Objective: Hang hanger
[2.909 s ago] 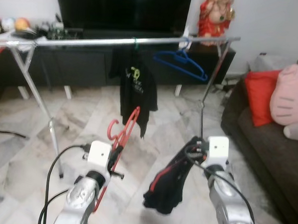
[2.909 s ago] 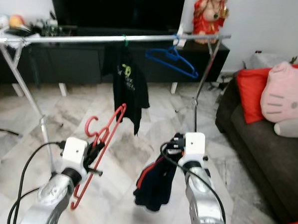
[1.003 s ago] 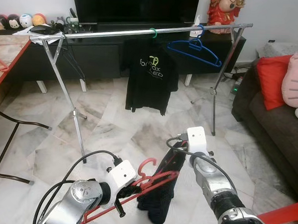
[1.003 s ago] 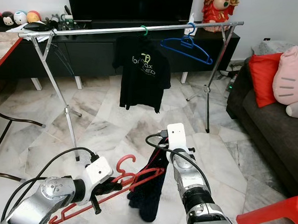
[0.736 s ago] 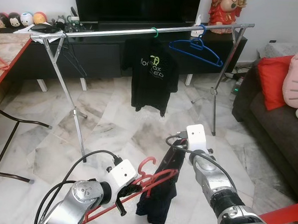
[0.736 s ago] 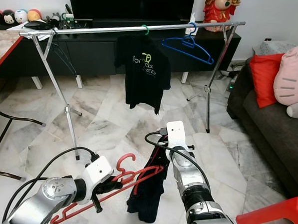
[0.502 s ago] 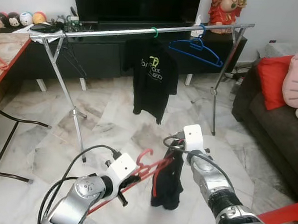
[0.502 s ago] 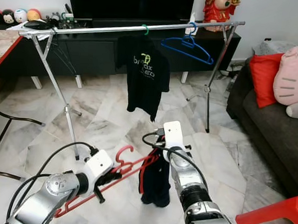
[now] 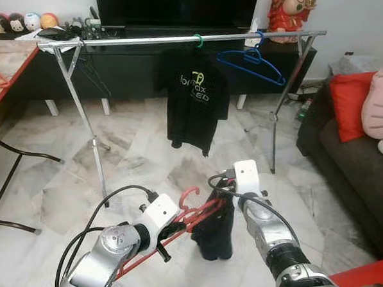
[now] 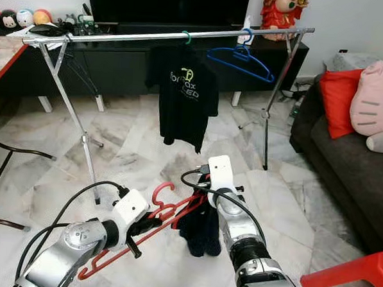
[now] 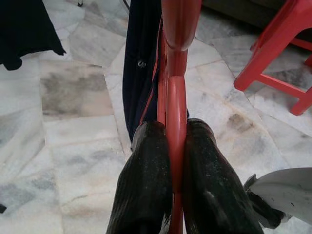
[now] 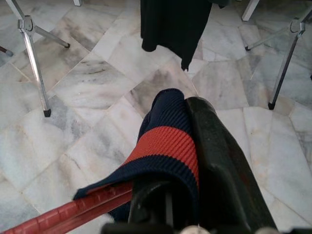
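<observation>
1. Two glossy black fingers (image 11: pixel 146 180) of the left gripper (image 11: pixel 173 146) are clamped on the flat stem of one red plastic hanger (image 9: pixel 197 214), held low, well in front of the clothes rail (image 9: pixel 184 40).
2. The right gripper (image 12: pixel 195 161) pinches the ribbed navy-and-red collar of one dark garment (image 10: pixel 200 231), which drapes over the hanger's far arm.
3. The rail is one thin, shiny metal bar on splayed legs, standing on veined marble tiles (image 9: pixel 139 160).
4. Two hangers hang on it: a green one carrying a black printed T-shirt (image 9: pixel 195 105), and one bare blue hanger (image 9: pixel 253 60) beside it.
5. Right of the rail, a dark sofa (image 10: pixel 344 164) holds one red cushion (image 10: pixel 335 103) and one pink plush cat (image 10: pixel 377 95).
</observation>
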You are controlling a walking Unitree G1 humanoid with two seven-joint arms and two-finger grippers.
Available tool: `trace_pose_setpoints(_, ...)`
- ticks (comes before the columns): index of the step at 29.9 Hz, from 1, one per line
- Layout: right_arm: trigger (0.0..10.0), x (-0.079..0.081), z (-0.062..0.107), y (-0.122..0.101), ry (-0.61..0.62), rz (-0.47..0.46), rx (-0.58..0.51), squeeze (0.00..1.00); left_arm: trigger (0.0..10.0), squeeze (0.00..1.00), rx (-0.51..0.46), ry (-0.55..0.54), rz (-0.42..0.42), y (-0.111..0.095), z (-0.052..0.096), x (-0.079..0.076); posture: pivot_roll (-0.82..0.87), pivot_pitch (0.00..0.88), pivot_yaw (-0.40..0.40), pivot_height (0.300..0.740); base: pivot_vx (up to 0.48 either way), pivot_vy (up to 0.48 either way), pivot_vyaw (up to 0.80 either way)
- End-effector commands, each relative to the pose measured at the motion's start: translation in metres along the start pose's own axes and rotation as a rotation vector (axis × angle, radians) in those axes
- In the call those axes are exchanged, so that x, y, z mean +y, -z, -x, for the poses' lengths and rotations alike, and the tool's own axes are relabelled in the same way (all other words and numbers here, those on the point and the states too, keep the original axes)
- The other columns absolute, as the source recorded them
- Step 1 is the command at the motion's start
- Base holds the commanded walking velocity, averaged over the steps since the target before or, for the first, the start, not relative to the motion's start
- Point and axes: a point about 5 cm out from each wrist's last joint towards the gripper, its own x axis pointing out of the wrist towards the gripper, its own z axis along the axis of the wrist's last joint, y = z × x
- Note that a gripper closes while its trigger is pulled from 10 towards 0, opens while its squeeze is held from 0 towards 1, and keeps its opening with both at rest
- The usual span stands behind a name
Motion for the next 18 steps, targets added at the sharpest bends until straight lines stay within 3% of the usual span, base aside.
trace_pose_setpoints(1, 10.0, 0.001, -0.001, -0.005, -0.005, 0.001, -0.01, 0.0, 10.0, 0.0, -0.01, -0.036, -0.03, -0.004, -0.001, 0.004, 0.04, 0.0, -0.065, 0.74, 0.0, 0.0, 0.0)
trace_pose_setpoints(6, 10.0, 0.002, -0.001, -0.005, -0.006, -0.006, -0.009, 0.0, 10.0, 0.0, -0.011, -0.094, -0.014, -0.003, -0.004, 0.009, 0.04, 0.0, -0.062, 0.74, 0.0, 0.0, 0.0)
trace_pose_setpoints(18, 10.0, 0.013, -0.001, -0.005, -0.086, -0.04, -0.006, 0.0, 10.0, 0.0, -0.011, 0.004, -0.008, -0.001, -0.013, -0.004, 0.03, 0.0, -0.058, 0.74, 0.0, 0.0, 0.0)
